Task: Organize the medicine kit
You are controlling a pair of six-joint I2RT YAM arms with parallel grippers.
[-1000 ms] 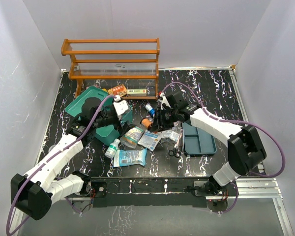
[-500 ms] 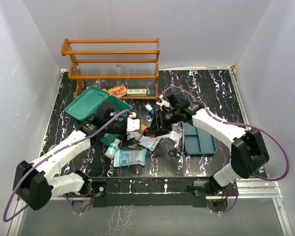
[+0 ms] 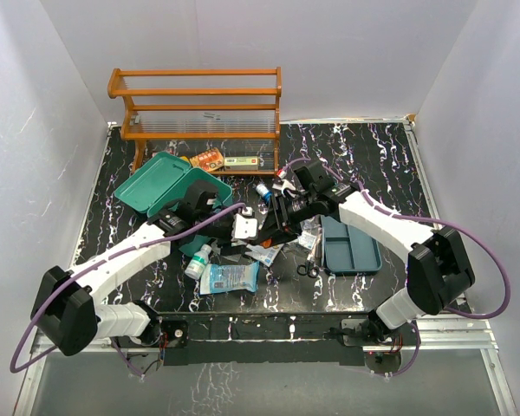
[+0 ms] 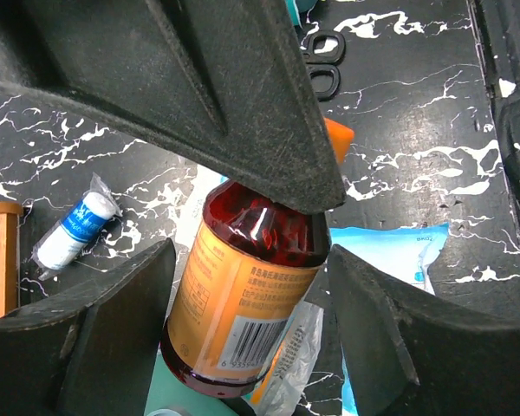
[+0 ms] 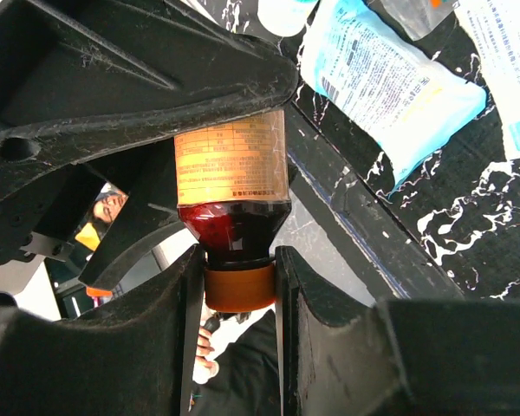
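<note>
Fingers (image 5: pixel 312 329) of the right gripper (image 5: pixel 238 282) are clamping the orange cap of a bottle (image 4: pixel 243 303), while the left gripper (image 4: pixel 251 260) is waiting with jaws spread either side of its body, not yet closed. This is probably a handover, or a brace for unscrewing. It is happening just right of the kit (image 3: pixel 156 182), lying open at back left to receive things; its tray (image 3: pixel 351 247) is sitting apart on the right. Packets (image 3: pixel 230 277) and scissors (image 3: pixel 308 269) are littering the table (image 3: pixel 373 156) between.

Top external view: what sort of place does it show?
Probably a robot lab work cell: plain white walls enclose a black marbled table, and the left arm and right arm are bolted at its near edge.
</note>
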